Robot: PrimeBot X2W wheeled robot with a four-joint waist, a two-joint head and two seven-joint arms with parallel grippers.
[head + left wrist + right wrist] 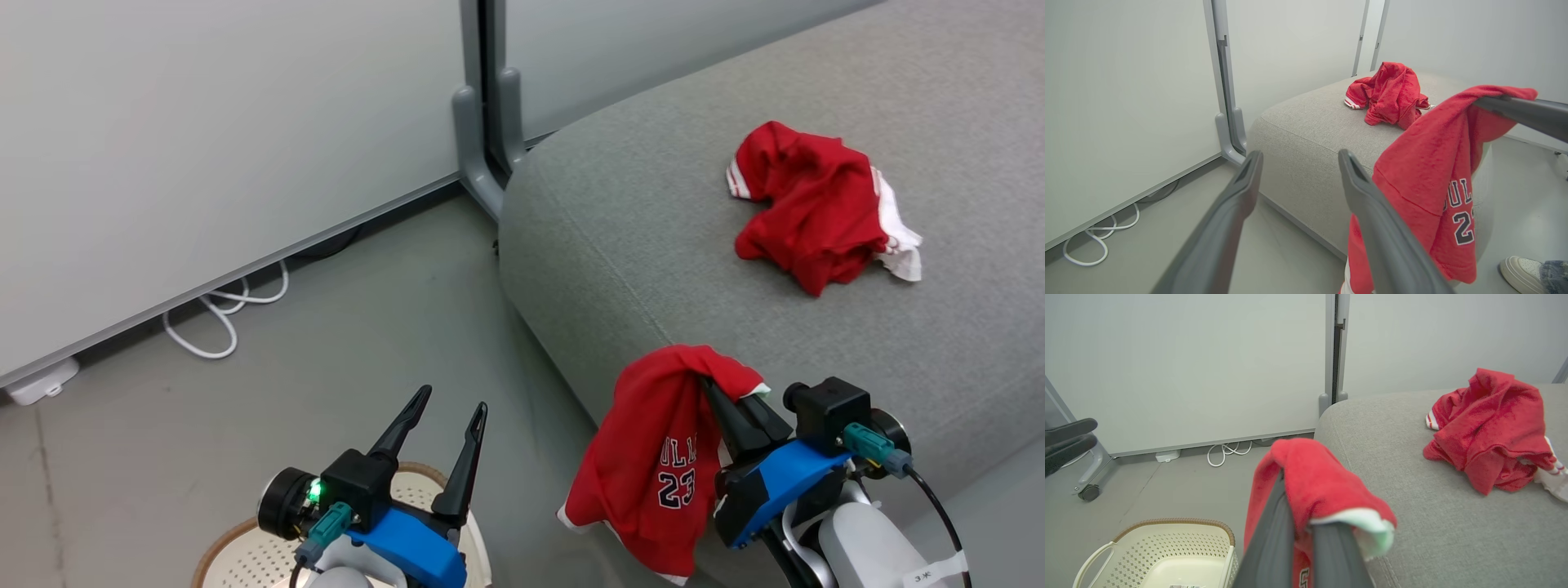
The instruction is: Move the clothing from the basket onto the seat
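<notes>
Right end effector (718,396) is clamping the jersey (653,457) beside the seat (653,245); reach over, drop next. Left end effector (453,398) is idling, spread wide.

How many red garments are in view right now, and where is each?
2. A crumpled garment lies on the seat; the number 23 jersey hangs from the shut right gripper at the seat's edge. The visible part of the basket holds none; the rest is cut off.
</notes>
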